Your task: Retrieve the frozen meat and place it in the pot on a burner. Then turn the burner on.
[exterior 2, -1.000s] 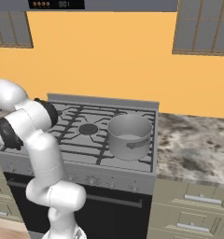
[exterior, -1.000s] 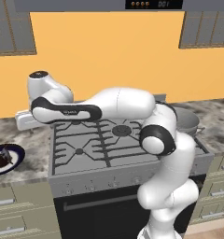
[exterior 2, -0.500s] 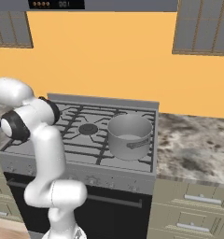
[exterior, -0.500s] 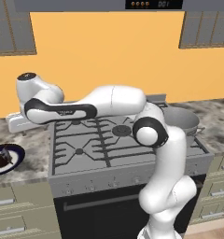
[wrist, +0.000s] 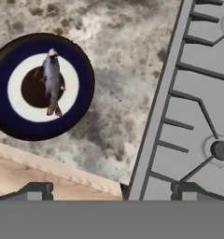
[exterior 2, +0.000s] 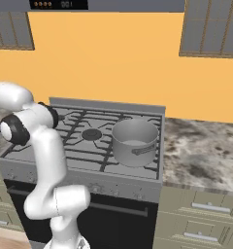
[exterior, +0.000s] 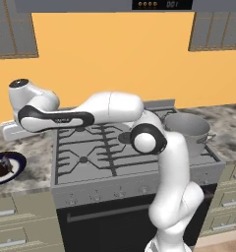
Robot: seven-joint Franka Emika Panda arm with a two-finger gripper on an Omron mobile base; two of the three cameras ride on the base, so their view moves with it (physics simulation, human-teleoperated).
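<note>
In the left base view, the arm is reaching left over the stove [exterior: 90, 157]; the frozen meat [exterior: 1, 169] is lying on a blue-rimmed plate [exterior: 14, 172]. The right base view is showing the pot [exterior 2: 134, 141] sitting on the stove's right front burner, seemingly empty. In the hand view, the gripper [wrist: 111, 189] is hanging spread wide above the counter [wrist: 118, 70], beside the plate.

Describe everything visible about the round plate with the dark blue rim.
The round plate with the dark blue rim lies flat on the mottled grey stone counter, left of the stove and clear of its edge. It has a white ring and a dark brown centre. A small grey fish-like piece lies on its middle. The open gripper is well clear of it.
</note>
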